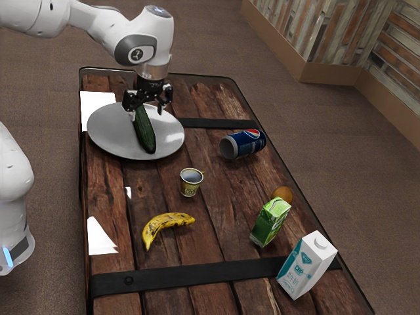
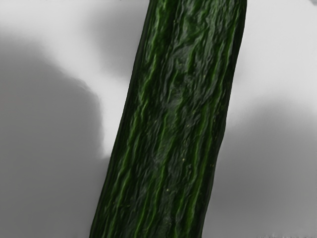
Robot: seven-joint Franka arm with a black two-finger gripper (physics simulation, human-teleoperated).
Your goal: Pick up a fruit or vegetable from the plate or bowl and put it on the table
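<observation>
Cucumber (image 1: 146,136) lies on the plate (image 1: 105,134); over the plate, my gripper (image 1: 147,113) is at one end of it, fingers spread apart. Near the plate stands a cup (image 1: 189,188), with a banana (image 1: 164,223) farther from it.

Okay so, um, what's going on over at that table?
The robot arm has its gripper down at one end of a cucumber on the grey plate. The fingers look open, so it doesn't have hold of it. The cucumber hasn't reached the table, where a banana and a small cup stand apart from the plate.
</observation>
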